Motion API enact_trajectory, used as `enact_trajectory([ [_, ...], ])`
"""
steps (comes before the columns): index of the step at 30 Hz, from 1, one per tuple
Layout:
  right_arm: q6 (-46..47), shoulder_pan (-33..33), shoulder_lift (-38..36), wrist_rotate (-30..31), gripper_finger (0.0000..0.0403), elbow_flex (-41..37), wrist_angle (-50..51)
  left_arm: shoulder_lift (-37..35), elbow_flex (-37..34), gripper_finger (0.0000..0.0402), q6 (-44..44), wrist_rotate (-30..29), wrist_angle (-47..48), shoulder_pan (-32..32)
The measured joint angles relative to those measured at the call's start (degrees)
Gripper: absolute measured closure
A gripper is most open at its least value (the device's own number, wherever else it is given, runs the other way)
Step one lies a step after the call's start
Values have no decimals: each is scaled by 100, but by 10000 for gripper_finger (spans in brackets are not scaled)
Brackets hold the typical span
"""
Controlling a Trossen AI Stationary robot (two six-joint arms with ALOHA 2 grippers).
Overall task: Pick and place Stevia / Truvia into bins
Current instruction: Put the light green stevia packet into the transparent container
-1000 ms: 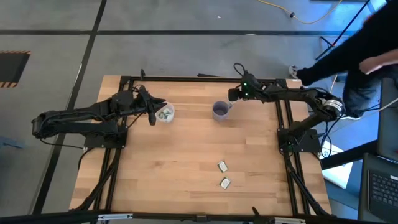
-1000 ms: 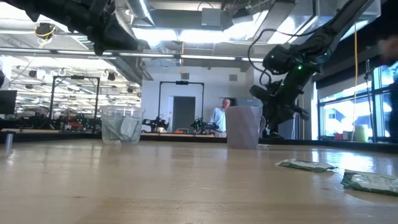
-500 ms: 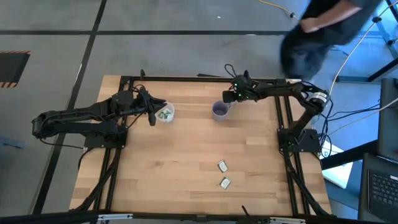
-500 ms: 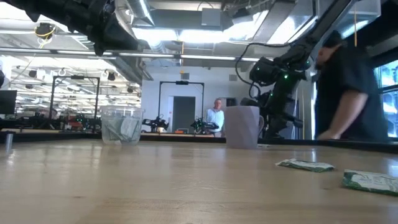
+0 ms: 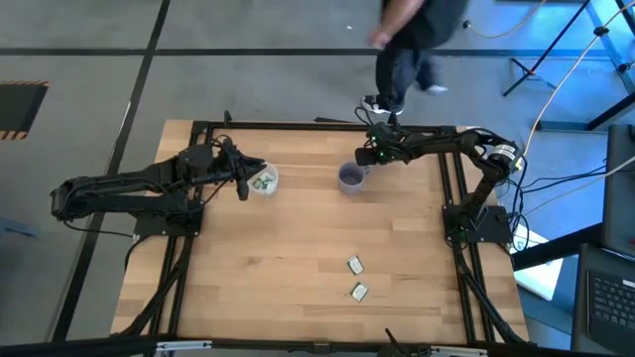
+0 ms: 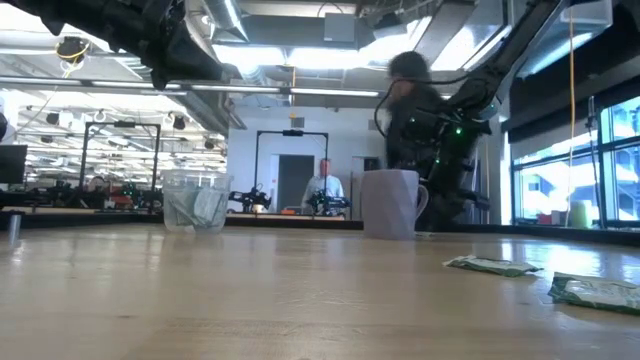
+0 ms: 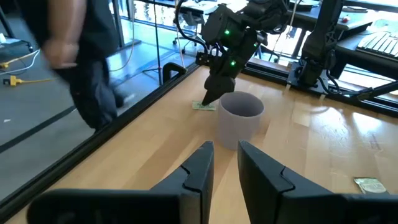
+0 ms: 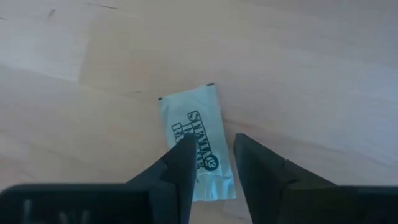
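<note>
Robotics lab: beyond the wooden desk (image 6: 250, 300), more arm rigs (image 6: 110, 150), ceiling ducts (image 6: 290, 75), a person (image 6: 322, 185) standing.

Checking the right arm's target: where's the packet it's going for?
The Stevia packet lies flat on the table's far edge, just behind the purple-grey mug. The right gripper hangs right over it, fingers open on either side, not yet gripping.
</note>
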State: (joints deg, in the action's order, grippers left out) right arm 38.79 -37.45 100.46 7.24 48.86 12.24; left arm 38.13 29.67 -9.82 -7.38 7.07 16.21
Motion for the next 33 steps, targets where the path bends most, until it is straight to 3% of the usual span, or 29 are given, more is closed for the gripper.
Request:
enact_trajectory([
  [8,-54,9,8,27,354,-4,154,0,1,338,2,0,1,0],
  [17,-182,11,10,16,396,-2,326,0,2,339,4,0,46,0],
  [25,-749,17,-74,50,401,-20,404,0,2,341,2,0,48,0],
  [33,-843,17,-757,344,402,-48,614,0,2,342,3,-1,50,0],
])
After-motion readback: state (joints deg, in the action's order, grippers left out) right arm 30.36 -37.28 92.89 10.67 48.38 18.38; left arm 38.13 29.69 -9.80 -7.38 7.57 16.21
